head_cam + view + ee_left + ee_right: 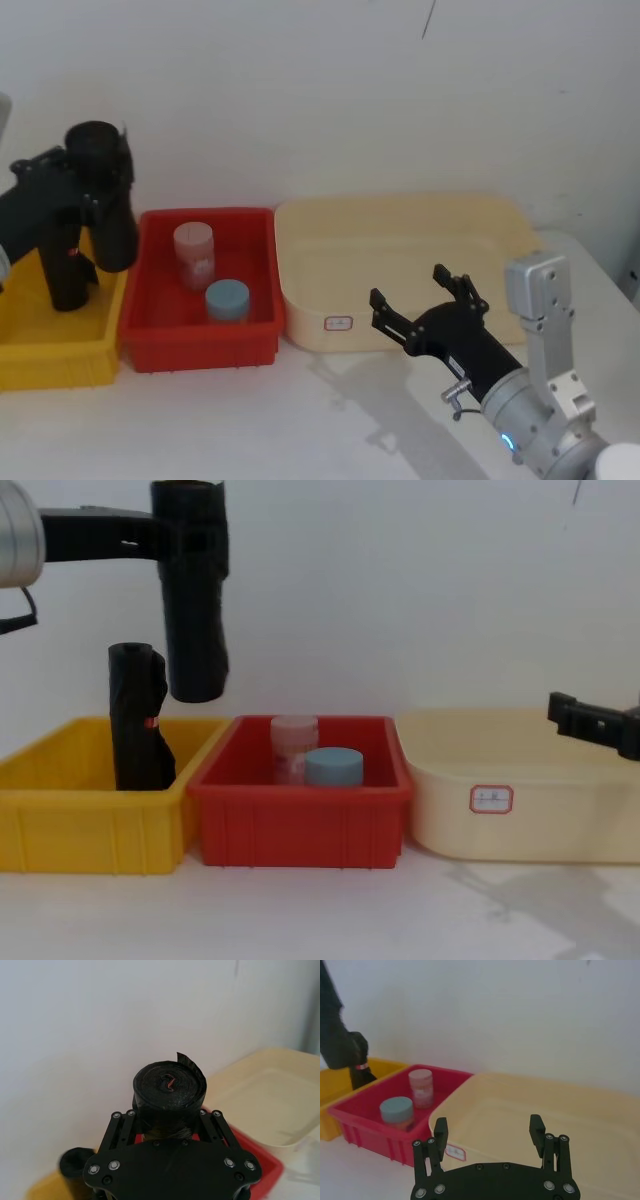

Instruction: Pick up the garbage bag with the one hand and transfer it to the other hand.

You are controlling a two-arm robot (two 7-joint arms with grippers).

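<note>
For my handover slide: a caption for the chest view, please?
Left gripper holds the garbage bag upright, aloft over the yellow bin; right gripper hovers, jaws open, near the cream tub.

Held aloft and upright at ten o'clock: tall matte black garbage bag [108, 195], loose flap at top. Clamped in left gripper [167, 1117] fingers [119, 1127]. Right gripper [410, 287] at four o'clock, fingers spread.

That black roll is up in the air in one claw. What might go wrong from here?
The left gripper holds the garbage bag roll near its top end, so the long hanging part might swing or slip. The right gripper is open at the cream tub, well off to the side, so a fumbled handover might drop the roll onto the jars in the red bin.
</note>
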